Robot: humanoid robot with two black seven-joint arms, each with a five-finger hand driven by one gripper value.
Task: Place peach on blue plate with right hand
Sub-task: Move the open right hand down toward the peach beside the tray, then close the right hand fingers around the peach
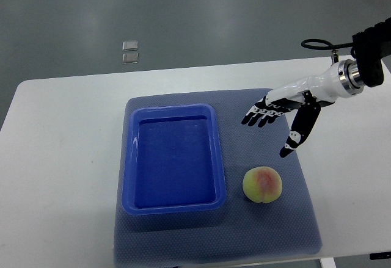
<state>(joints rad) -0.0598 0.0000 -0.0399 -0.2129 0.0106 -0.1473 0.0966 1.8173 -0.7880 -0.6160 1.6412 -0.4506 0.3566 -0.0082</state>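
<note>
Peach (263,184) lies on the grey mat (287,219), just beside the right wall of the blue plate (129,158) and near that plate's lower right corner, not touching it. The plate, a deep rectangular tray, sits on the left part of the same mat, which covers the middle of the white desk (61,158). Up and to the right of the peach hangs the right hand (287,109), apart from it, its fingers (259,116) spread wide and holding nothing, thumb pointing down toward the fruit.

Right forearm (371,54) cut off by right edge, floor tiles (129,52) perhaps glass, too small
</note>
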